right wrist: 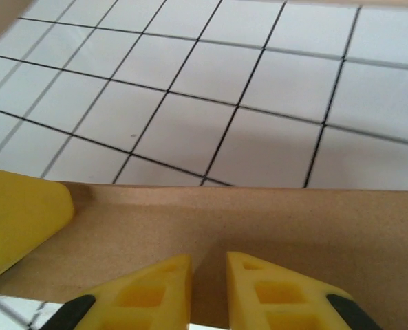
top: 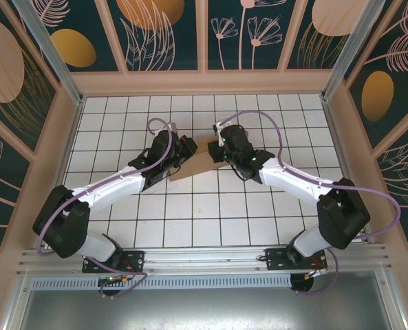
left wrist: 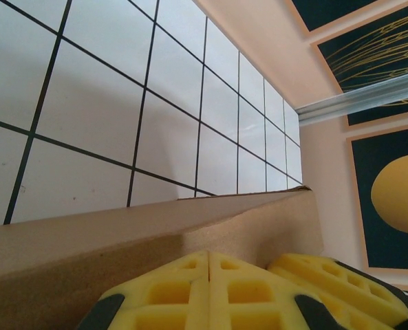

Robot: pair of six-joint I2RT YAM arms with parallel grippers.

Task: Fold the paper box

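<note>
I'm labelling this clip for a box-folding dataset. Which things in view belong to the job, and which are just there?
Part of the job:
- brown corrugated cardboard paper box
- left hand, yellow fingers
- right hand, yellow fingers

Just there:
- white tiled table top
- purple arm cables
- dark teal leaf-patterned wall panels

This is a robot test cell in a lab: a white tiled table (top: 190, 220) stands boxed inside an aluminium frame (top: 49, 48). Printed teal-and-gold leaf panels (top: 248, 31) wall it behind and beside. Two robot arms (top: 114, 189) are bolted to a rail (top: 204, 256) at its near edge.
</note>
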